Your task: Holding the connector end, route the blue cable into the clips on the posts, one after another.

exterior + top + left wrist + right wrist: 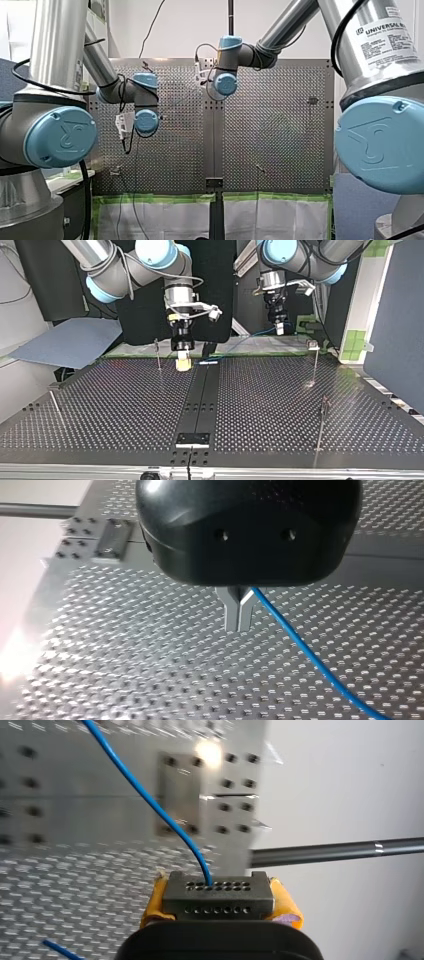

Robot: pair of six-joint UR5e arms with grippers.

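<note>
Four thin posts stand on the perforated tabletop, told here as the top view shows them. At the far left the first post leans near the tabletop's edge. The second post stands upright toward the far edge, just left of my right gripper.

That gripper points straight down, with its tips close to the tabletop and beside the dark strip that runs down the middle. Its jaws hold the connector. In the right wrist view this grey block, with rows of small holes, sits squeezed between the yellow pads, one on each side. The blue cable leaves a hole in the connector's upper row and runs away over the tabletop ahead of the gripper.

In the top view the cable goes rightward from there and rises to my left gripper, which hangs higher above the tabletop. In the left wrist view its metal fingers are drawn narrow, tip against tip. The cable comes out at their root and slopes away beneath them, so the jaws look closed on it.

Right of that gripper stands the third post, with a clip at its top. The fourth post stands nearer the camera. The cable hangs between the two grippers, left of both these posts.
</note>
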